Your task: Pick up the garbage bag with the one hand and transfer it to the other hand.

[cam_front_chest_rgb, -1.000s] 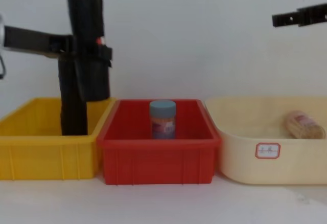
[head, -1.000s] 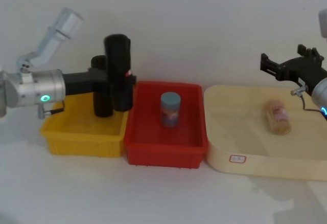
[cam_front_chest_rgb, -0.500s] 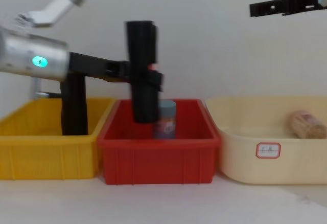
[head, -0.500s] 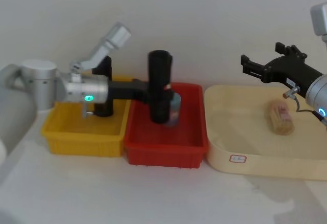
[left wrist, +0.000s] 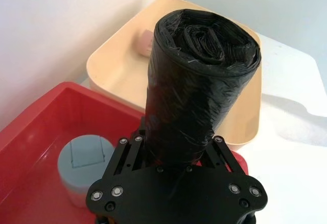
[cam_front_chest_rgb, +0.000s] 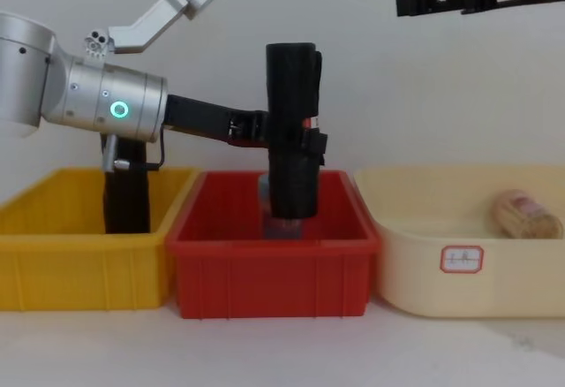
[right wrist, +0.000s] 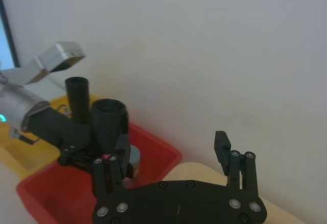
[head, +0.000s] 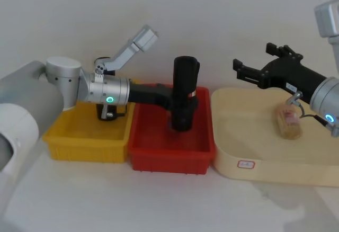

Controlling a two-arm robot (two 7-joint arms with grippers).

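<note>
Garbage bag gripped upright by left hand over red bin, right hand wide, white table, wall

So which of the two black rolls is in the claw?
The roll held upright over the red bin, clamped in the left claw. The other roll stands in the yellow bin, ungripped.

The garbage bag is a roll of thin black plastic film, glossy and finely wrinkled. The left claw is matt black with shiny screw heads, its arm satin silver metal. The red bin and yellow bin are smooth, slightly glossy plastic. The table is matt white
</note>
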